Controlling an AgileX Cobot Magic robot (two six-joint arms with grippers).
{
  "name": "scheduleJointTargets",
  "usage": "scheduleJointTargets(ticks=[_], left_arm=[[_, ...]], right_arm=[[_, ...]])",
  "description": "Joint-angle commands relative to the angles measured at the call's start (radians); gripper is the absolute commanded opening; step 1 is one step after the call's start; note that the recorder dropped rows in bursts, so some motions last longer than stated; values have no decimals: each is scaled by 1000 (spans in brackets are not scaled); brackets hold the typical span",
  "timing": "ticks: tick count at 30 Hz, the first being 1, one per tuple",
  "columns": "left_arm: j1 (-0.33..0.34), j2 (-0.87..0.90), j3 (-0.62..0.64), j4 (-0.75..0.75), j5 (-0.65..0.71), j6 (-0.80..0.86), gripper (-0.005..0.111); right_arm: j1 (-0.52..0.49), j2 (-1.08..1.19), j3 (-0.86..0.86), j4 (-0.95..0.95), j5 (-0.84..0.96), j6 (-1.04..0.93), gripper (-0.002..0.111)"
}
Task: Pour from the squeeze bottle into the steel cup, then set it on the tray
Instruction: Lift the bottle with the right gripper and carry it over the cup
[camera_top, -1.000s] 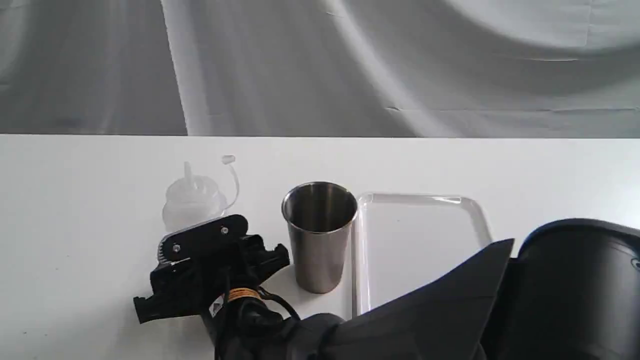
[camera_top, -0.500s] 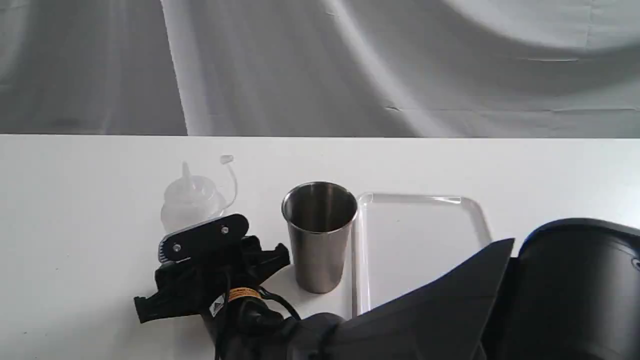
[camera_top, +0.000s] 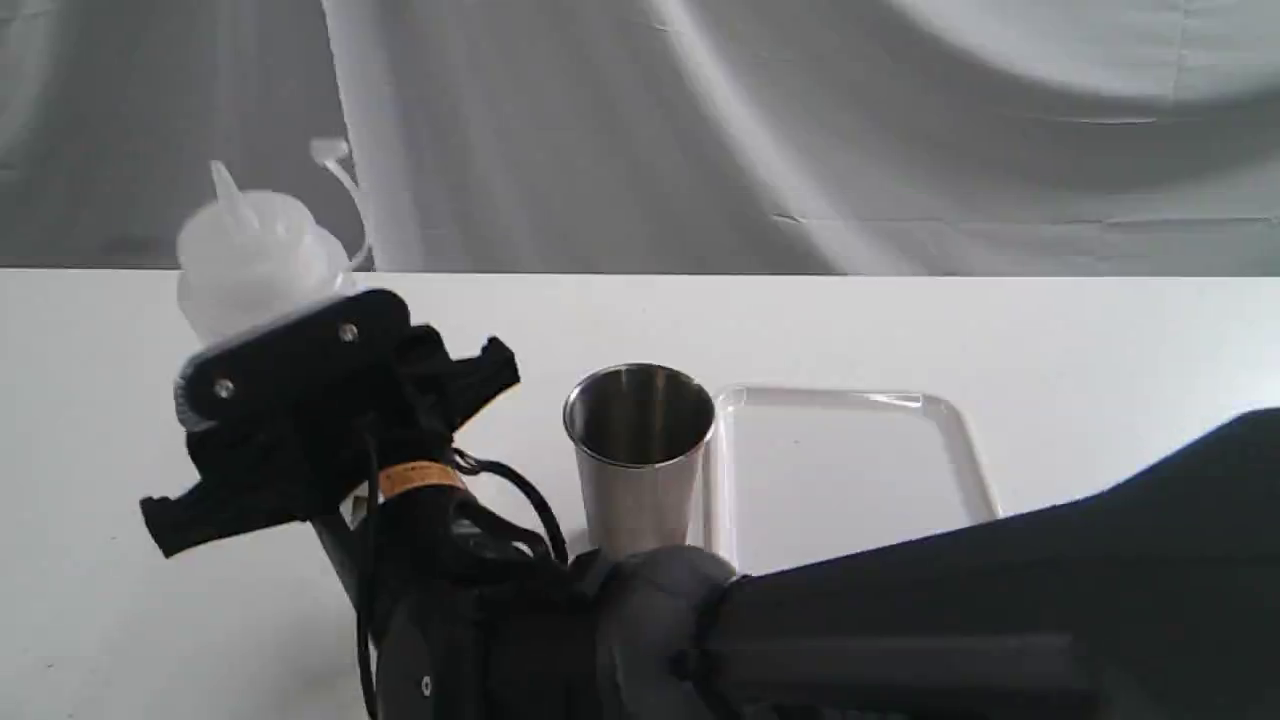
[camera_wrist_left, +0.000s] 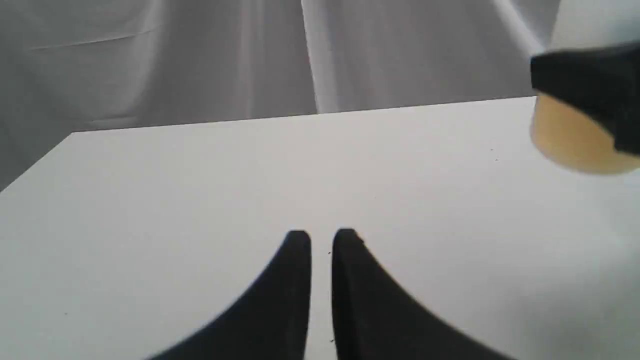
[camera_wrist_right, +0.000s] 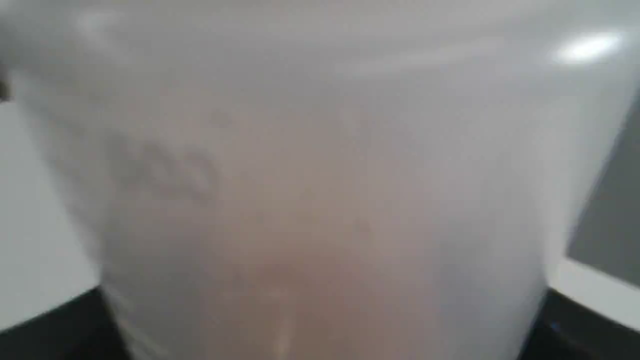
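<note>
1. The counter (camera_top: 1000, 330) is white and carries the cup and the tray. The bottle is not on it.
2. The right arm (camera_top: 1000, 600) lies low across the front of the exterior view. It reaches past the middle to the left of the cup, with the wrist turned upward. It reaches this far because the bottle is on that side.
3. The tray (camera_top: 830, 396) lies flat and bare just beside the cup. That likely keeps the final set-down short.
4. The bottle (camera_top: 255, 260) hangs in the air, up and to the left of the cup. It is nearly upright, with its nozzle (camera_top: 222, 185) pointing up. In the left wrist view amber liquid sits at its base (camera_wrist_left: 575, 140). Held this way, I judge, nothing spills before it is over the cup, so the pour is not yet begun.
5. The cup (camera_top: 640, 470) stands upright with its mouth open, between the bottle and the tray, ready to receive.
6. The right claw (camera_top: 280, 345) is clenched on the bottle's body below the shoulder, one finger plate across the near side. In the right wrist view the blurred bottle wall (camera_wrist_right: 320, 175) fills the frame.
7. The left claw (camera_wrist_left: 321, 240) has its fingers drawn together with only a slit between them, and it grasps nothing. It is raised well over bare counter, apart from the work.
8. The cap (camera_top: 328, 150) is off the nozzle and hangs on its strap, so the spout is free.
</note>
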Motion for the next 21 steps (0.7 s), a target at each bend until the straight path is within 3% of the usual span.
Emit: scheduleJointTargets(ticks=[1,8,16,21], left_arm=[[-2,-5,4,2,-7,-2,8],[-2,-5,4,2,-7,-2,8],[-2,-5,4,2,-7,-2,8],[-2,-5,4,2,-7,-2,8]], right_arm=[[17,-94,-6,-31,-38,-101,0],[61,-230,-6,101,-42,-339,0],[109,-342,-6,442,-176,-681,0],[118,-397,-6,494,-212,-809,0]])
